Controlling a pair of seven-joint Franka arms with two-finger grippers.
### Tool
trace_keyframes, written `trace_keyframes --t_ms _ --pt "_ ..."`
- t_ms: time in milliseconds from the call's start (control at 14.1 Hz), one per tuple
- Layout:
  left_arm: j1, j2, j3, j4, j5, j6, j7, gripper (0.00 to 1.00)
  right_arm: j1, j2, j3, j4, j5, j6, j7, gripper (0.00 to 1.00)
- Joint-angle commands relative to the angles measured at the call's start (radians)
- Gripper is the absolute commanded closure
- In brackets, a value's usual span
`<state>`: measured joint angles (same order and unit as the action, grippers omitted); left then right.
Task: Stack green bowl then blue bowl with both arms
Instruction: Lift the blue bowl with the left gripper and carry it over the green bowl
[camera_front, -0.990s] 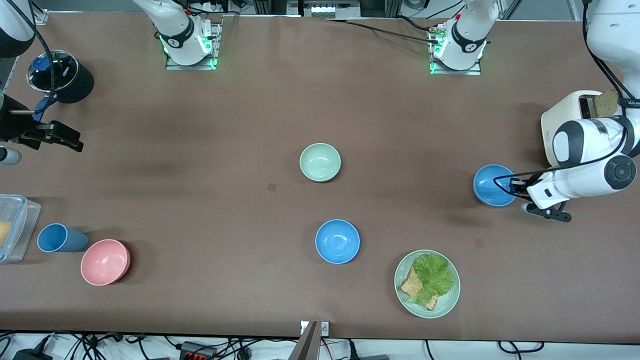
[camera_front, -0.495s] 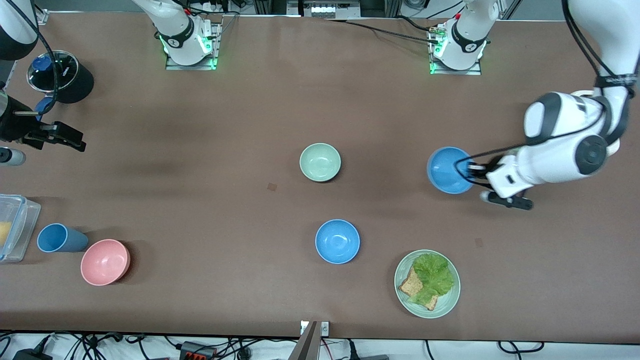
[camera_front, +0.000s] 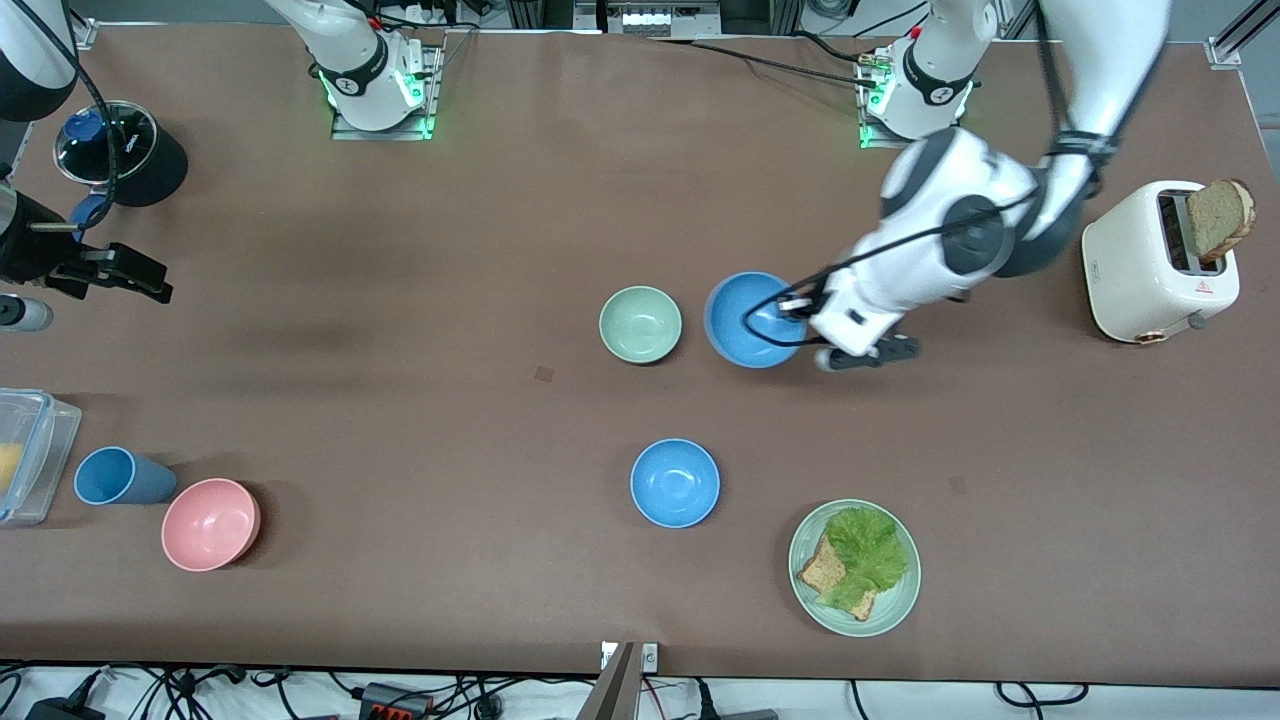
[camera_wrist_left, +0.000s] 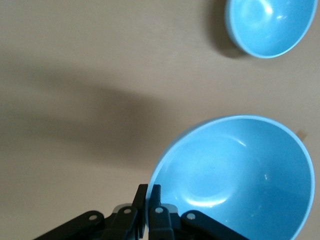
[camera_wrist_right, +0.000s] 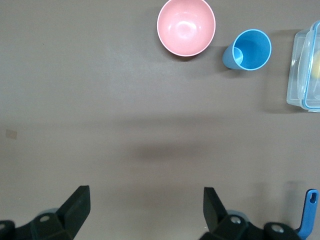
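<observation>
We see the brown table (camera_front: 420, 300) carrying a white toaster (camera_front: 1150, 265) with one slice standing in it, and a plate (camera_front: 905, 590) of lettuce and toast. The left gripper (camera_front: 795, 312) pinches a blue bowl (camera_front: 735, 320) by its rim, in the air beside the empty green bowl (camera_front: 640, 323). A second blue bowl (camera_front: 675, 482) sits empty, nearer the front camera. The right gripper (camera_wrist_right: 145, 212) waits at its end, fingers spread.

A robotics lab: arm bases (camera_front: 380, 85) bolted to a brown table (camera_front: 400, 400), cables (camera_front: 400, 695) trailing (kitchen props scattered).
</observation>
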<state>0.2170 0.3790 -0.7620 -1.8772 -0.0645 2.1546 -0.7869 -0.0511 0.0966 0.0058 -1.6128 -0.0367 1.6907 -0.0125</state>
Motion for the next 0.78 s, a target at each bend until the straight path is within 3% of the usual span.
trace_keyframes --t_ms 0,141,495,707 --pt "-0.091 0.043 0.006 -0.005 -0.005 0.123 -0.193 1.00 -0.001 -0.029 -0.001 -0.030 0.014 0.012 -0.018 0.00" --pt "-0.117 0.063 0.006 -0.019 -0.003 0.195 -0.314 1.00 -0.001 -0.028 -0.001 -0.030 0.012 0.017 -0.018 0.00" --pt "-0.172 0.067 0.012 -0.114 0.008 0.367 -0.393 1.00 -0.003 -0.028 -0.001 -0.030 0.014 0.017 -0.018 0.00" --pt "-0.217 0.092 0.035 -0.115 0.076 0.380 -0.457 1.00 -0.004 -0.026 -0.001 -0.030 0.012 0.015 -0.020 0.00"
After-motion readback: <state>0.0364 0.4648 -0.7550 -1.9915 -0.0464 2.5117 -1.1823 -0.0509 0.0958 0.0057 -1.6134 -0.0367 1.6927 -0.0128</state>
